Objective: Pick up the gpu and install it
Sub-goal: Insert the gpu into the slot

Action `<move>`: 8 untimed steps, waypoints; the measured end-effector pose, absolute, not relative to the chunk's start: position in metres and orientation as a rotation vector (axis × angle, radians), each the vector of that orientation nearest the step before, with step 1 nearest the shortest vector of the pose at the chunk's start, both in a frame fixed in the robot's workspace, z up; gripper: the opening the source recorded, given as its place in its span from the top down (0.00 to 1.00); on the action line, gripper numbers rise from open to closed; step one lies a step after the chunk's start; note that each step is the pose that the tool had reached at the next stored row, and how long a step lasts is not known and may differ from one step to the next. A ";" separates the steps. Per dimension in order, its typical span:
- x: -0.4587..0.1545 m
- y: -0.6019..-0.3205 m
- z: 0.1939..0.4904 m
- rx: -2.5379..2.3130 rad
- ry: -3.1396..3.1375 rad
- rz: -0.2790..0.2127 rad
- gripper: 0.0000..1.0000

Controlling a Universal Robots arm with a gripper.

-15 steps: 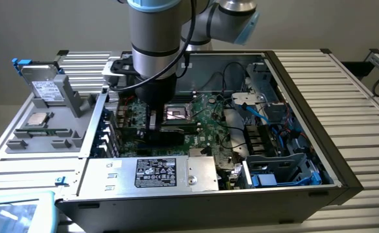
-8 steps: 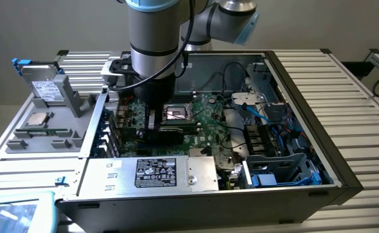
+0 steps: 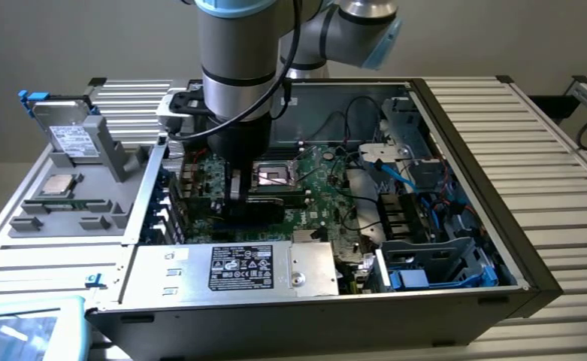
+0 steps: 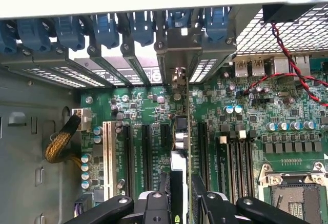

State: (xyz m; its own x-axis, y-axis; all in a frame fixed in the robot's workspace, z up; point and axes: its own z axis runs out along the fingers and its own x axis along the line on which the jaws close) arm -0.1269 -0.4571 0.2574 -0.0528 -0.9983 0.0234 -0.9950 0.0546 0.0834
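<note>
Black gripper, half closed, pinches the upright gpu over the motherboard.

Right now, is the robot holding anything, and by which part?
Yes: its fingers hold the gpu by its upper edge, the card standing on edge above the motherboard.

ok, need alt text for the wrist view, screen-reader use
The claw grips the gpu, seen edge-on and standing upright along an expansion slot of the green motherboard inside an open computer case. The card's bracket end points toward the case's rear slot openings, which carry a row of blue latches. Other slots lie alongside the card.
</note>
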 end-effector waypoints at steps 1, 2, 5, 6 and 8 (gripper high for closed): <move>-0.127 -0.457 0.257 2.112 -2.223 -0.068 0.72; -0.127 -0.457 0.257 2.113 -2.222 -0.068 0.72; -0.127 -0.457 0.257 2.113 -2.222 -0.068 0.72; -0.127 -0.457 0.257 2.113 -2.222 -0.068 0.72; -0.127 -0.457 0.259 2.112 -2.222 -0.068 0.72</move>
